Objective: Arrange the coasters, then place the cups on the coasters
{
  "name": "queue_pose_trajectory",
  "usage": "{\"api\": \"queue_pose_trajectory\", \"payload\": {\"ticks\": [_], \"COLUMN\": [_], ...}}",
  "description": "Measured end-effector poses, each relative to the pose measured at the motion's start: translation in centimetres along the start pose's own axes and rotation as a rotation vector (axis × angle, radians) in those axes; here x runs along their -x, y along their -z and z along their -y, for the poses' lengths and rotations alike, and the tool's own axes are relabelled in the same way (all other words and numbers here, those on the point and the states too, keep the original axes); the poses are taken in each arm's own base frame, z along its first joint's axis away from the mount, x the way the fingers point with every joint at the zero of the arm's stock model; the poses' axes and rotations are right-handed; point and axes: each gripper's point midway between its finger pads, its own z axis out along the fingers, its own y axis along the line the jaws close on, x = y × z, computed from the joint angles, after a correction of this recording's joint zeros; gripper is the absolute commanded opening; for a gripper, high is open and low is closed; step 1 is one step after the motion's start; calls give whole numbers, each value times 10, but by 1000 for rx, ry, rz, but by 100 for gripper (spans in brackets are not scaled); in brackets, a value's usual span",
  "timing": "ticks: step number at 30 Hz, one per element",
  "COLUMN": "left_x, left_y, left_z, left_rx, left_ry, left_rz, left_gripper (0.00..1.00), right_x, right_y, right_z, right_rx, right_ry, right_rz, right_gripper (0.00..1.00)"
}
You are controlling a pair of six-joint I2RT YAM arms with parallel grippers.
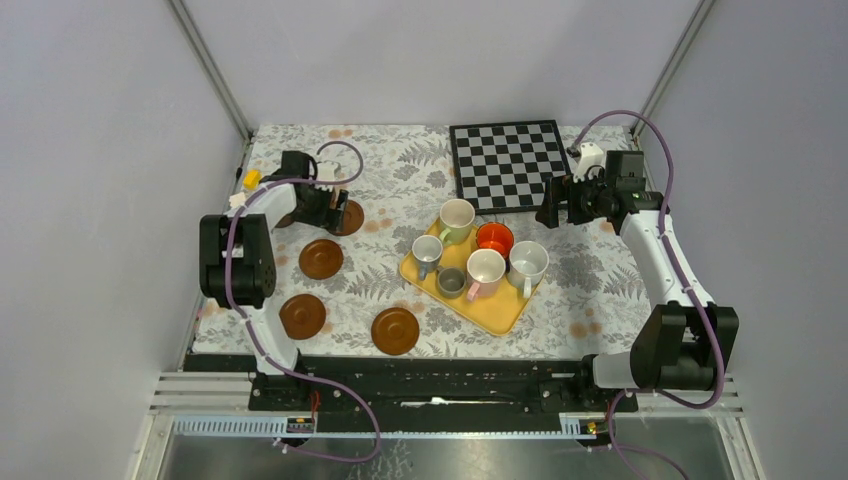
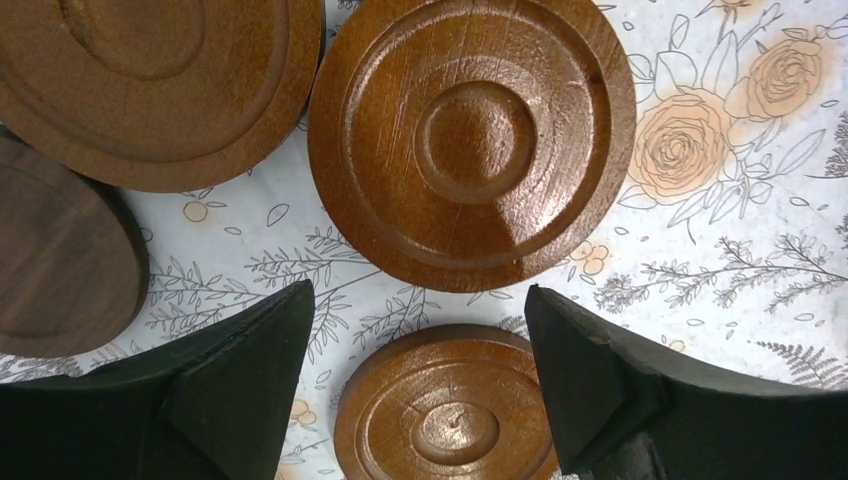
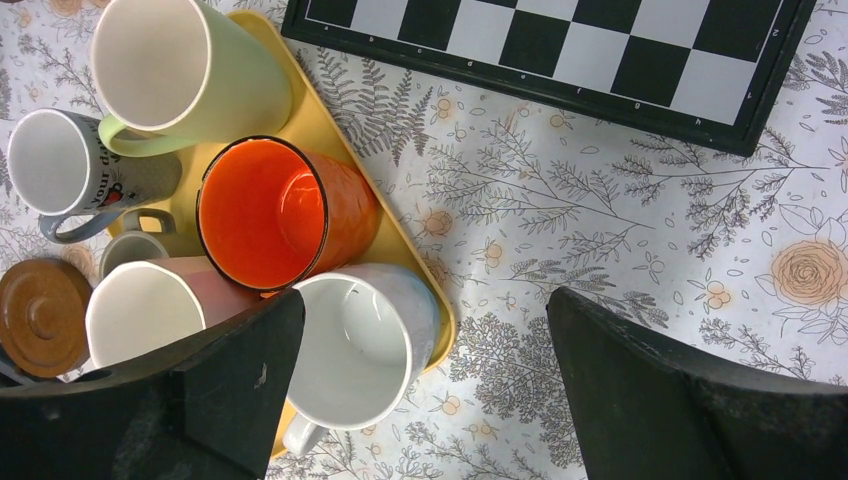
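I have the left pincer (image 2: 418,295) standing open, low over the flowered cloth (image 2: 720,250). One coaster (image 2: 445,410) lies flat on the cloth between its fingers. On one side, cloth shows between the rim and the finger. On the other side the finger covers the rim, so I can't tell whether it touches. Just past the fingertips lies a second coaster (image 2: 470,140), face up with its raised ring plain to see. Close beside that one is a third coaster (image 2: 150,80), cut off by the edge of the wrist view. A fourth coaster (image 2: 60,260) sits out to the side of one finger, in shadow.

The right pincer (image 3: 425,300) has its jaws spread wide and grips nothing. It hangs above the corner of the yellow tray (image 3: 320,125), with bare cloth under most of the gap. All six cups stand on that tray. The white cup (image 3: 355,345) is nearest, partly hidden by one finger, and the pinkish cup (image 3: 150,310) is beside it behind the same finger. The orange-red cup (image 3: 265,210) stands just beyond the white one. The grey-brown cup (image 3: 130,248) and blue-grey cup (image 3: 70,165) are further out to that side. The pale green cup (image 3: 180,70) is farthest. Ahead of the fingertips, past a strip of cloth, lies the chessboard (image 3: 560,50).
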Motion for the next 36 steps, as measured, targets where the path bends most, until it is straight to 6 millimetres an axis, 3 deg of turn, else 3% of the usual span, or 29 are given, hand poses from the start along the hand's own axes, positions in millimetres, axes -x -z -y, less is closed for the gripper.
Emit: {"api": "queue_pose_trajectory", "payload": {"ticks": [8, 14, 25, 36], "left_x": [-4, 2, 28, 90], "left_y": [-13, -22, -38, -73], "left_z": [1, 22, 45, 81], "left_rx": [2, -14, -38, -84], "left_ry": [-13, -77, -129, -174], "left_rz": [-18, -15, -5, 62], "left_gripper": [83, 81, 83, 82], "right_x": [-1, -2, -3, -4], "right_y": [0, -1, -1, -1], "right_z": [1, 1, 3, 5], "right_rx": [-2, -2, -8, -14], "right_ry": [2, 2, 1, -2], "right_rz": [-3, -4, -9, -10], "right_gripper": [98, 98, 98, 98]}}
